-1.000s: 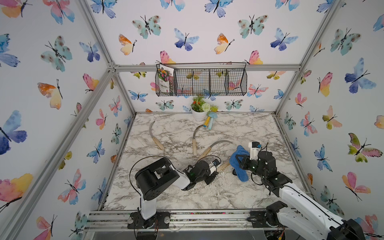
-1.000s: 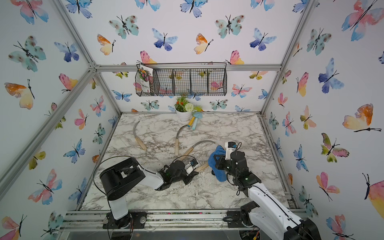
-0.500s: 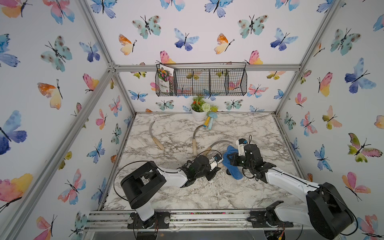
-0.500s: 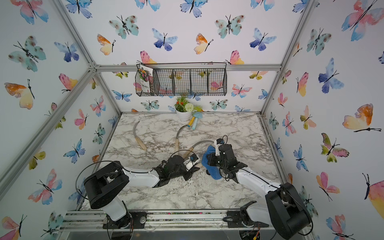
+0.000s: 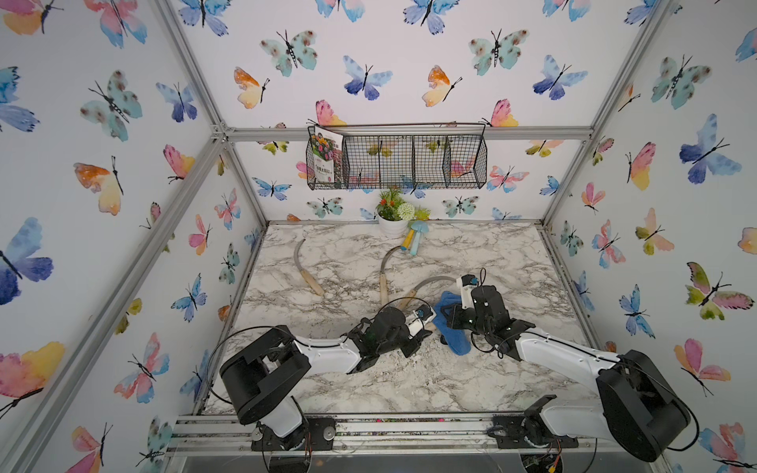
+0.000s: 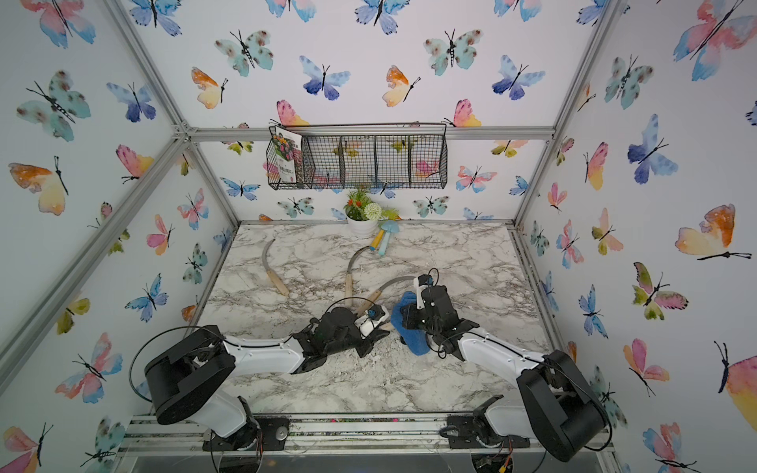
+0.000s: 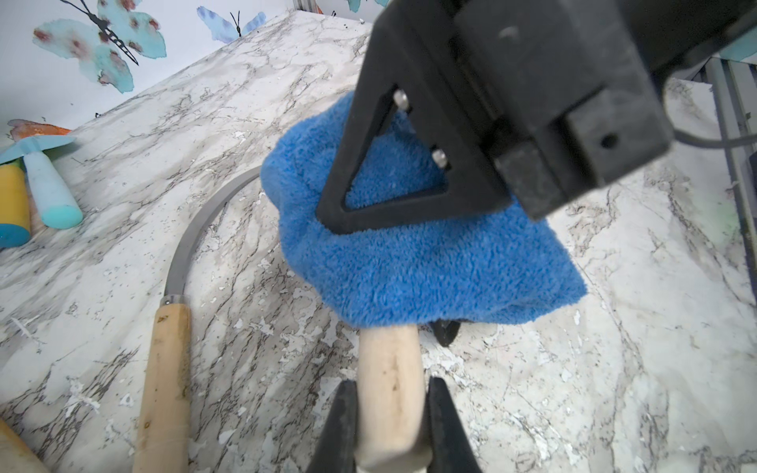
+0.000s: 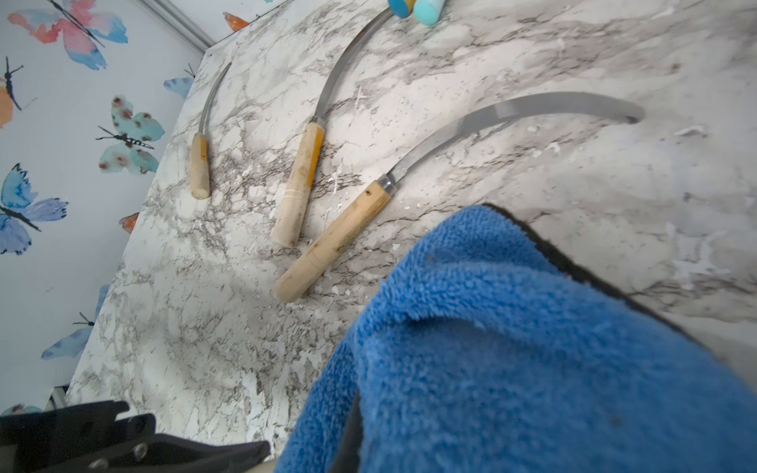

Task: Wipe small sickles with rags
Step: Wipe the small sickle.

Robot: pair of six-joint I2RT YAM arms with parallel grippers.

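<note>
While the left gripper (image 7: 389, 426) was clamped on the wooden handle of the held sickle (image 7: 389, 368), you could see in the left wrist view both jaws pressed against that handle at the bottom centre of the frame. The blade end ran under the rag (image 7: 430, 270) and was hidden, so you could not tell how the blade lay.

The right gripper (image 5: 450, 323) was closed on the rag. One finger lay on top of the cloth, and the tip of another showed below its lower edge. In both top views the rag sat just right of centre in the lower half of the frame, bunched between the two grippers and draped over the held sickle.

Three more sickles lay flat on the table (image 5: 409, 385), and no arm touched them. In a top view you found:
- the left sickle (image 5: 306, 272) left of centre;
- the middle sickle (image 5: 384, 284) near centre;
- the third sickle (image 5: 430, 279) just right of it, its handle close beside the left gripper.

Two toys (image 5: 415, 241) lay at the far edge of the table, beside a plant pot (image 5: 392, 229).
</note>
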